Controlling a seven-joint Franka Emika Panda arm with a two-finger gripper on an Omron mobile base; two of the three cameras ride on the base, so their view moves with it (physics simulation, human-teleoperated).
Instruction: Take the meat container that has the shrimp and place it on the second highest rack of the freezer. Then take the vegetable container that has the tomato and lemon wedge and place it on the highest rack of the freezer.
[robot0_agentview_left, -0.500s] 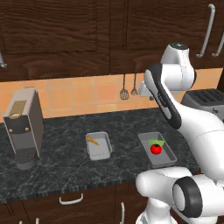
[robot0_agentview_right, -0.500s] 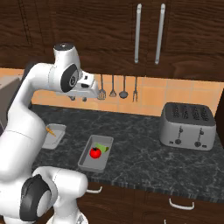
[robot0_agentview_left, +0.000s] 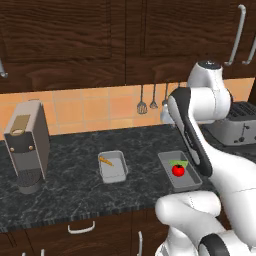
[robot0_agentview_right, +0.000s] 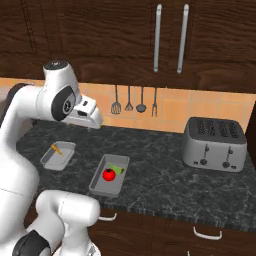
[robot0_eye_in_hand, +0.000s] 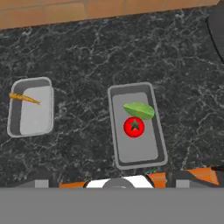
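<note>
Black marble counter (robot0_agentview_left: 75, 190) — one. Coffee machine (robot0_agentview_left: 27, 145) at its left end, four-slot toaster (robot0_agentview_right: 215, 144) at its right — one each. Grey trays — two, apart: meat container (robot0_eye_in_hand: 30, 107) holding the shrimp (robot0_eye_in_hand: 24, 98); vegetable container (robot0_eye_in_hand: 137, 127) holding tomato (robot0_eye_in_hand: 134, 127) touching lemon wedge (robot0_eye_in_hand: 139, 110). Hanging utensils (robot0_agentview_right: 134, 101) — four. Gripper: fingers spread wide, open.

Two trays (robot0_eye_in_hand: 30, 127) (robot0_eye_in_hand: 159, 144), one shrimp (robot0_eye_in_hand: 24, 98), one tomato (robot0_eye_in_hand: 134, 127), one lemon wedge (robot0_eye_in_hand: 139, 110).

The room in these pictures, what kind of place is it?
Most likely a home kitchen: a dark stone counter under dark wood cabinets, with a toaster, a coffee machine and cooking utensils hanging on the tiled wall.
</note>
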